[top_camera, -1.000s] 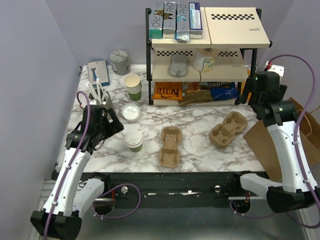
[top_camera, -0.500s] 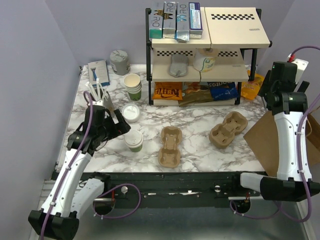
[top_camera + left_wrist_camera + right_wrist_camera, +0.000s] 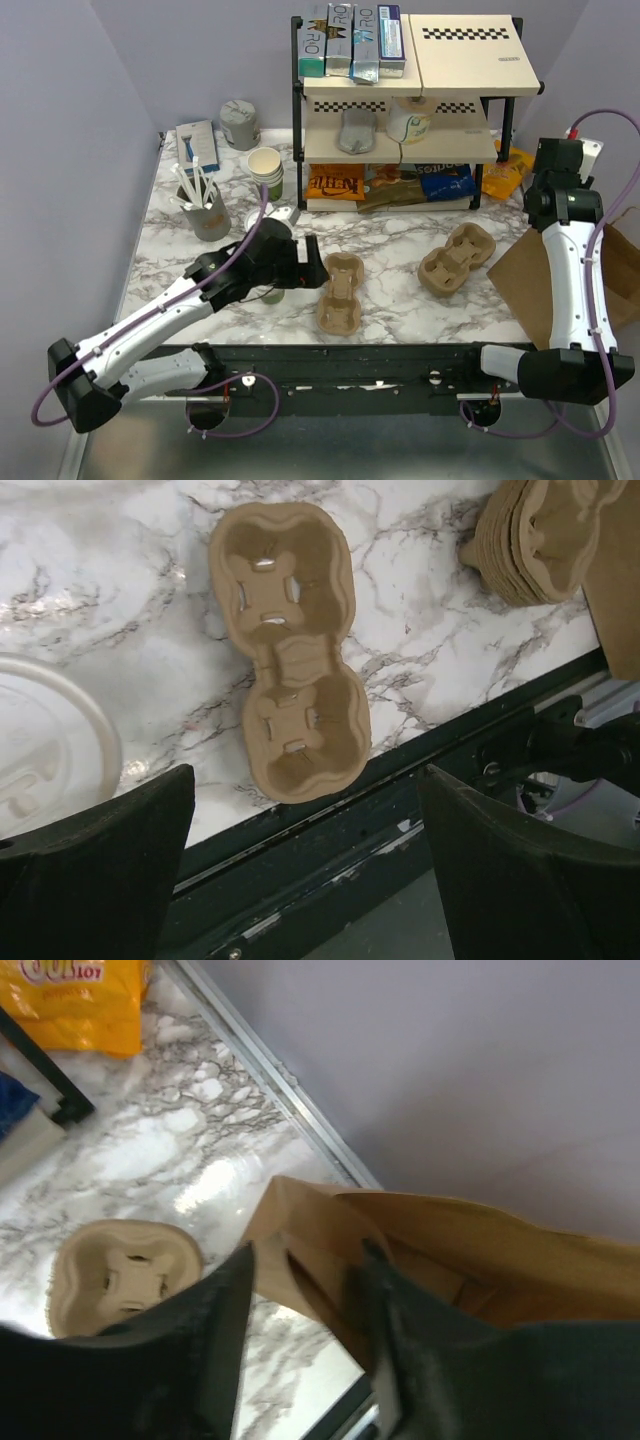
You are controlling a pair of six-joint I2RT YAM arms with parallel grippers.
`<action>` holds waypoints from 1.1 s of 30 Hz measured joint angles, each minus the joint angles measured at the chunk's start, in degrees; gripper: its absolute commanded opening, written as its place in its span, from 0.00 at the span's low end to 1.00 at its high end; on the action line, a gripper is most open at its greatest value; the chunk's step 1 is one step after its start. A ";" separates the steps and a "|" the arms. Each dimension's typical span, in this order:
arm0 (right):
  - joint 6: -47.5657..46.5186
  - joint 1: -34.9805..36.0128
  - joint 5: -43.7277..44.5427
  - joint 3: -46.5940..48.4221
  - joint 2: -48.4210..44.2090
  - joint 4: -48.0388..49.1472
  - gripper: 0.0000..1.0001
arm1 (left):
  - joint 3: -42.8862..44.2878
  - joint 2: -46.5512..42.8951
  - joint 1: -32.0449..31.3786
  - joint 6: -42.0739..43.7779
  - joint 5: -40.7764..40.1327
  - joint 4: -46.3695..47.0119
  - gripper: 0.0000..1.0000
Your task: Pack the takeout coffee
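The takeout coffee shows only as its white lid point(image 3: 40, 740) at the left edge of the left wrist view; in the top view my left arm hides nearly all of it. My left gripper point(image 3: 305, 265) point(image 3: 308, 780) hangs wide open just right of the cup, above the table's front edge, with nothing between its fingers. A single brown cup carrier point(image 3: 340, 292) point(image 3: 290, 660) lies beside it. At the far right stands the brown paper bag point(image 3: 560, 290) point(image 3: 440, 1250). My right gripper point(image 3: 300, 1290) straddles the bag's near rim, its fingers apart, one of them inside the bag.
A stack of cup carriers point(image 3: 455, 258) point(image 3: 545, 535) lies right of centre. A shelf rack point(image 3: 410, 110) with boxes and snacks stands at the back. Lidless cups point(image 3: 265, 170) and a grey cup of sticks point(image 3: 205, 215) stand at the left. An orange packet point(image 3: 80, 1000) lies by the rack.
My left arm has swung right and forward, from beside the stick cup to over the coffee. The right gripper has narrowed and now straddles the bag's rim.
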 measured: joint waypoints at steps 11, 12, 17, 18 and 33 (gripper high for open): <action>0.07 -0.13 -3.30 -2.86 -3.10 1.73 0.36 | -0.22 12.52 -12.76 -7.74 -13.84 1.92 0.99; 0.02 -0.13 -3.74 -3.04 -3.37 1.79 0.36 | -0.68 13.86 -12.76 -8.66 -15.34 2.75 0.99; 0.02 -0.13 -5.57 -3.87 -5.60 2.34 0.36 | -1.16 21.24 -12.70 -11.67 -21.07 4.37 0.99; 0.02 -0.13 -5.99 -3.91 -6.05 2.36 0.36 | -1.16 22.47 -12.63 -12.20 -22.10 4.26 0.99; 0.00 -0.13 -8.13 -4.63 -8.33 2.95 0.36 | -2.89 25.70 -9.27 -17.35 -32.41 3.32 0.99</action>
